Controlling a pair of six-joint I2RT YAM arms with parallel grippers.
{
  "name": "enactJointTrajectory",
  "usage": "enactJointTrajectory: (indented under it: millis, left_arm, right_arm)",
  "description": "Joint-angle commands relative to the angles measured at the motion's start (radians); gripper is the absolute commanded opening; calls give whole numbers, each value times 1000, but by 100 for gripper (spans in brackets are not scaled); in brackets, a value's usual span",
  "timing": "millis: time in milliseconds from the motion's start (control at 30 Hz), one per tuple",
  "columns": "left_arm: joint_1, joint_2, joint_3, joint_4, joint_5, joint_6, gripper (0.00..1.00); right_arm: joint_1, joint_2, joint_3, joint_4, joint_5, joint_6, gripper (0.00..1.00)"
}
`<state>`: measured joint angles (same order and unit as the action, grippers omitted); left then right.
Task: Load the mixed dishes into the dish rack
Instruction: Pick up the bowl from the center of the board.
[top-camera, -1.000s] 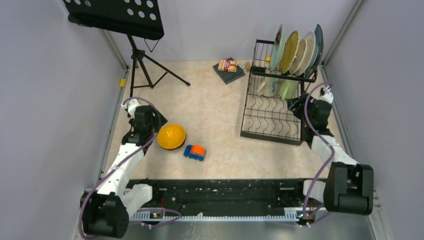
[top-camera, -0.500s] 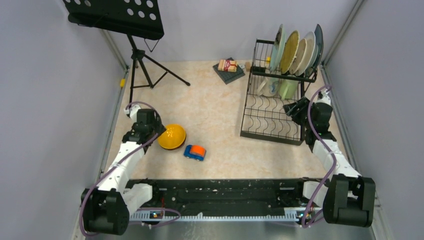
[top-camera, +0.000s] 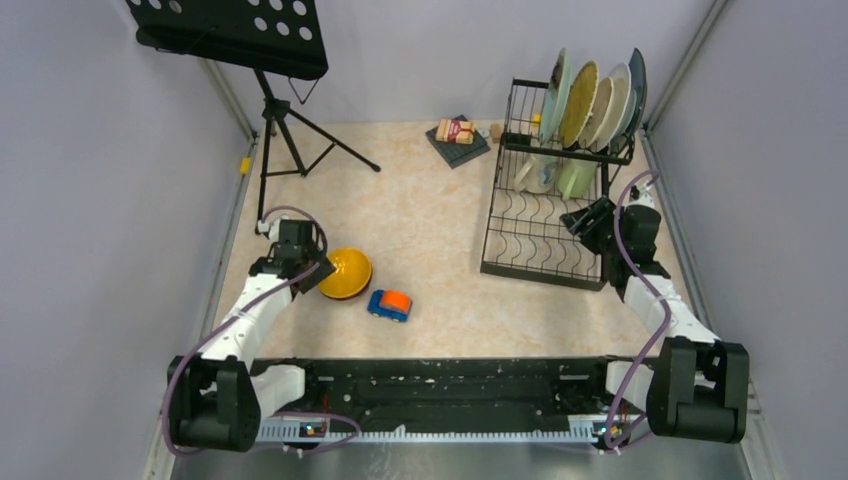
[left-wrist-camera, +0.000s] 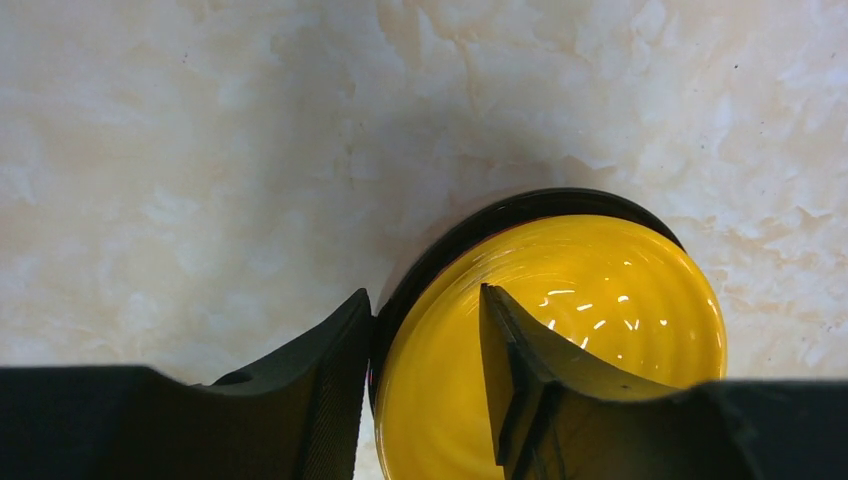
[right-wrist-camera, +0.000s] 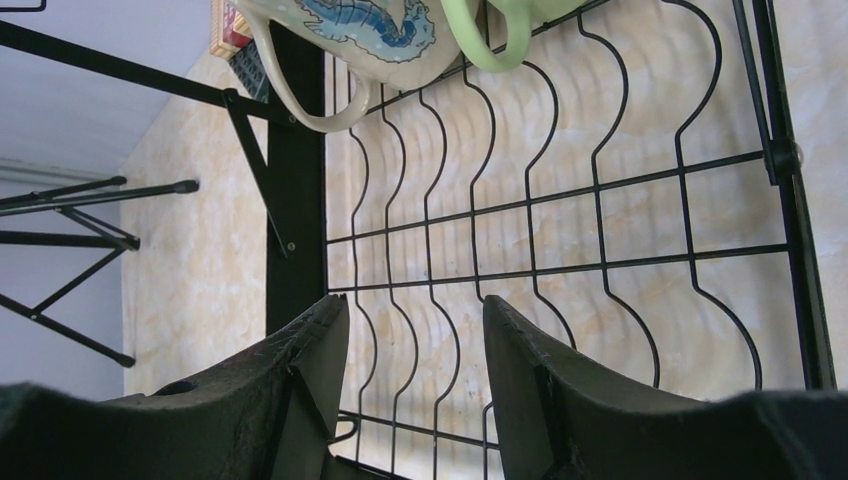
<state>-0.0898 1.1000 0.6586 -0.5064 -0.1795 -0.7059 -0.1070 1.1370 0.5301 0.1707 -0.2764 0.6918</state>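
My left jaws, half closed, straddle the orange-yellow bowl, one outside its dark rim and one over the glossy yellow face; whether they pinch it I cannot tell. Glazed and rigid, it is probably slippery and breakable, so the rim is the hold. It sits on the smooth marbled worktop, a toy car just beside it. My right jaws, parted and empty, hover over the dish rack, well apart, its base slots free.

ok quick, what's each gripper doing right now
left gripper: open, jaws astride the rim of the bowl, not clamped.
right gripper: open, empty, over the rack.
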Motion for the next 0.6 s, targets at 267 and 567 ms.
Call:
enactJointTrajectory:
  millis: [267,567]
  left_arm:
    - [2,10,81,-16,20,84,27]
    - [2,5,99,-30,16,113,24]
  right_arm:
    - [-5,0,8,21,-29,20,54]
    - [-6,-28,29,-18,-26,5,54]
